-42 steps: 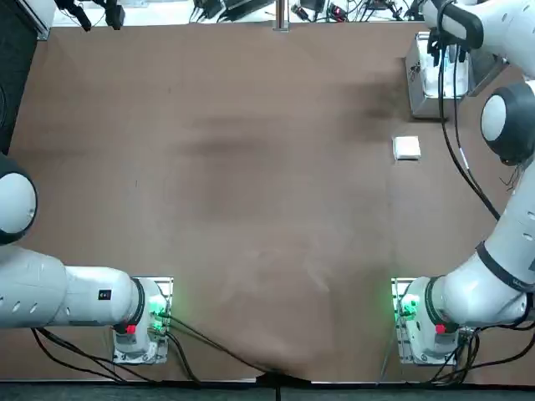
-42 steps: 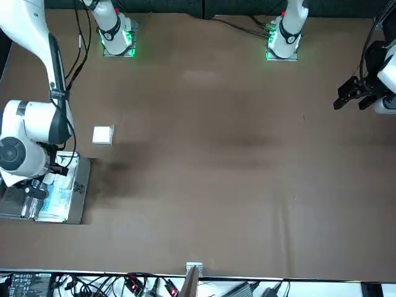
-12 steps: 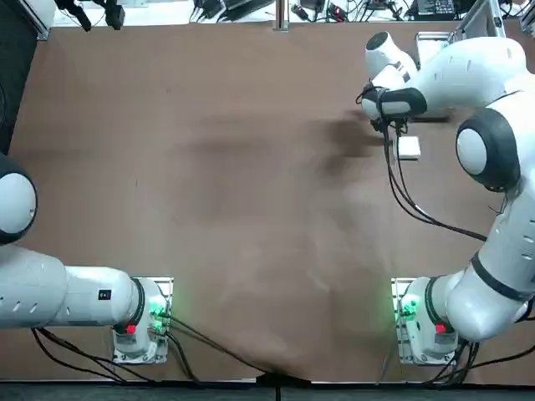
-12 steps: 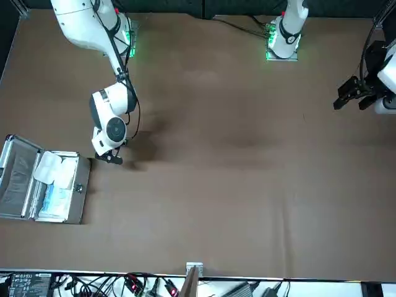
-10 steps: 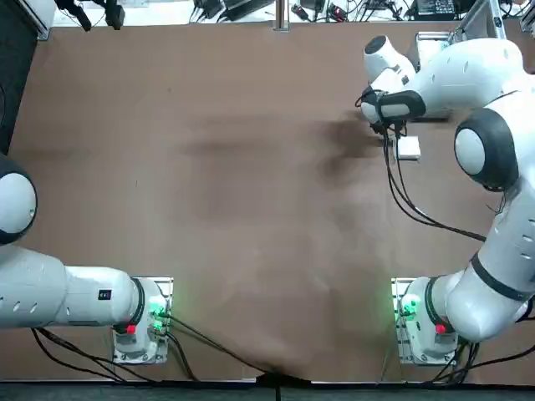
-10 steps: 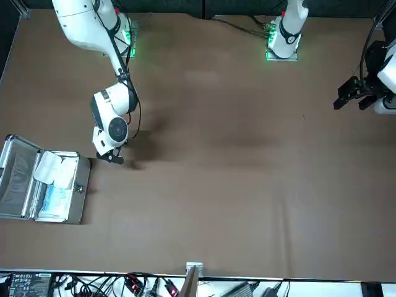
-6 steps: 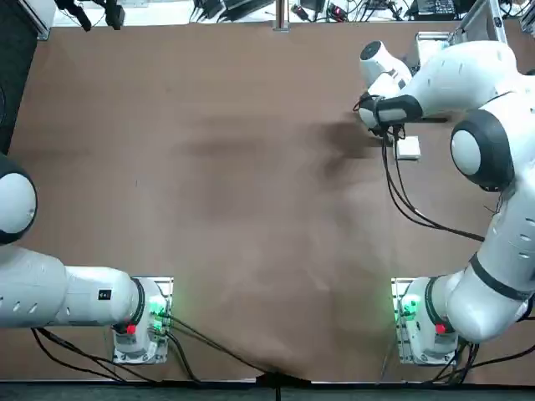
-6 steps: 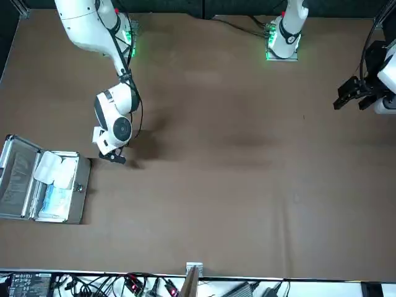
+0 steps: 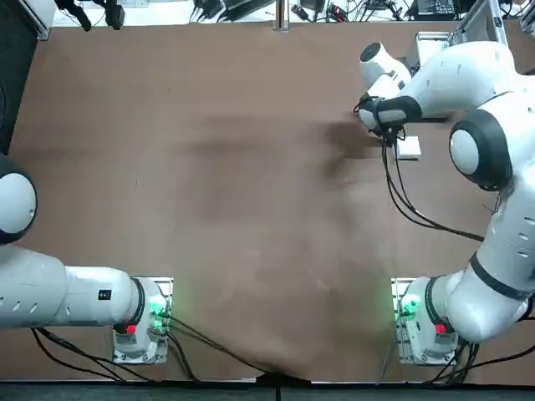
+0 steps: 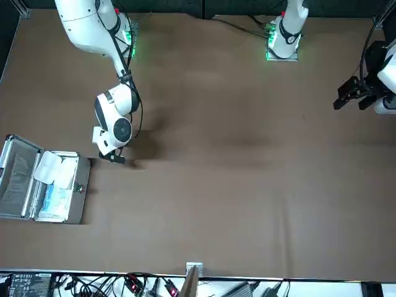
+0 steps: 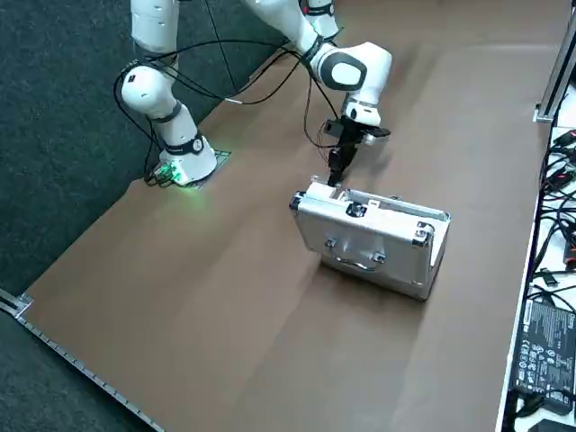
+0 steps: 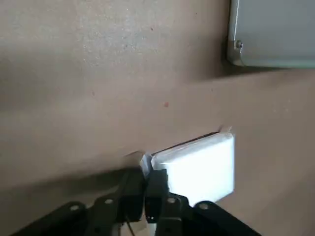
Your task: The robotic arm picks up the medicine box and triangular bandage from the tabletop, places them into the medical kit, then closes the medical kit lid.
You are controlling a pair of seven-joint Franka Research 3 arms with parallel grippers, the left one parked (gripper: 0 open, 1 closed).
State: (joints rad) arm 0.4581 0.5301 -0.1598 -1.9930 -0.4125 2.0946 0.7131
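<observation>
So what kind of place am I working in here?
Looks like a robotics lab or test bench: two arm bases bolted by a brown table, with cables and electronics along its far edge.

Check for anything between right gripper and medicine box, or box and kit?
Nothing visible between right gripper and medicine box; it's at the box's edge. Toward the medical kit, only its near wall; the open lid looks off to the side.
</observation>
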